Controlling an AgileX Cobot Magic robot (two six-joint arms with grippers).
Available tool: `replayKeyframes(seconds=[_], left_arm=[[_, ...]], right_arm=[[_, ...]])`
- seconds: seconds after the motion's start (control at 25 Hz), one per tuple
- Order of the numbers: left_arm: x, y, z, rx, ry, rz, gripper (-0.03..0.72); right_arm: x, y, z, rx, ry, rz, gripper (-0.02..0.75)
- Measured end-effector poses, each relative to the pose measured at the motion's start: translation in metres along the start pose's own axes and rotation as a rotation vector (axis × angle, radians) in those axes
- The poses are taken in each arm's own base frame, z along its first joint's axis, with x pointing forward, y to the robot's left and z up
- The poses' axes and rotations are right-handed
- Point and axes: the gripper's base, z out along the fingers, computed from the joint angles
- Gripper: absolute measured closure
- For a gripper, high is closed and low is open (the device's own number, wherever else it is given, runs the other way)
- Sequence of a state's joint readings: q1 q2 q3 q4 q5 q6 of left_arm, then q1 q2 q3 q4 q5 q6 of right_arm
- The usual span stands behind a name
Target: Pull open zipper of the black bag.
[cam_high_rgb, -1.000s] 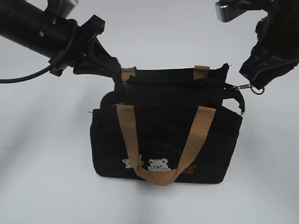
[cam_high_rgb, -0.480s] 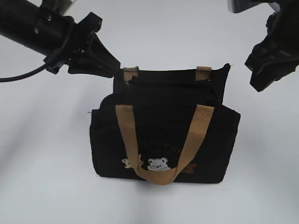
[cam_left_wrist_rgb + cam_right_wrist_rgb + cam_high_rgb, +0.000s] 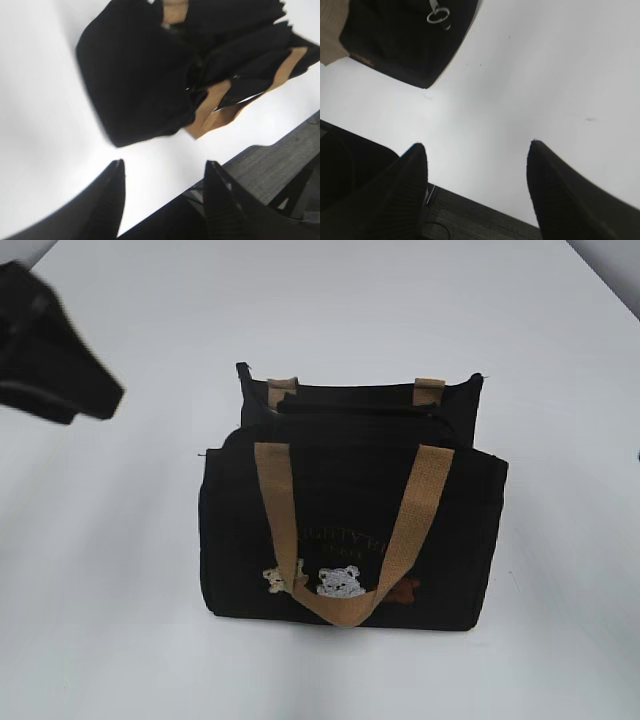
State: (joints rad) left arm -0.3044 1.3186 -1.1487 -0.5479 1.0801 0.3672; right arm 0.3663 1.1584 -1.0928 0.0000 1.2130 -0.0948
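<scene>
The black bag stands apart from both arms' released, empty jaws.

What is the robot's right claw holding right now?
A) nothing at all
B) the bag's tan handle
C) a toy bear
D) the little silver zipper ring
A: the right gripper stands open over bare white table, apart from the black bag and its silver ring.

You have the bag standing upright mid-table, one handle draped down its front, zipper along its top. The left gripper sits well off to its left; the right gripper hangs apart over bare table
</scene>
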Motion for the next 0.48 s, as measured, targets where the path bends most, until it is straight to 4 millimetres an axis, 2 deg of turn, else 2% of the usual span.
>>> replayKeyframes(seconds=[0.12, 0.28, 0.48], left_arm=[[0.042, -0.007, -0.024, -0.099, -0.008, 0.001, 0.307], [0.105, -0.016, -0.042, -0.163, -0.077, 0.018, 0.307], [0.175, -0.025, -0.059, -0.235, -0.244, 0.072, 0.307]], right_arm=[[0.038, 0.004, -0.014, -0.002, -0.050, 0.028, 0.252], [0.093, 0.014, -0.030, -0.047, -0.163, 0.039, 0.251], [0.144, 0.022, -0.028, -0.073, -0.262, 0.013, 0.251]])
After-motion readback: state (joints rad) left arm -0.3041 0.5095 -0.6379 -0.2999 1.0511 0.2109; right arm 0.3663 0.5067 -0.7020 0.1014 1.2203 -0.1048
